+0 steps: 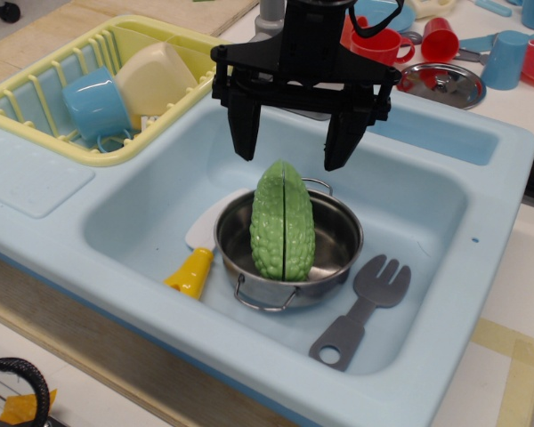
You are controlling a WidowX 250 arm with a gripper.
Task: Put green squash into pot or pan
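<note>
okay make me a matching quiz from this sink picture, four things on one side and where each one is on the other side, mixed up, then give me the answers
Things:
1. green squash
2. grey fork
3. blue cup
4. claw

Places:
A. in the yellow drying rack
B. open, above the pan, touching nothing
C. standing on end in the pan
D. on the sink floor, right of the pan

Pairs: 1-C, 2-D, 3-A, 4-B
</note>
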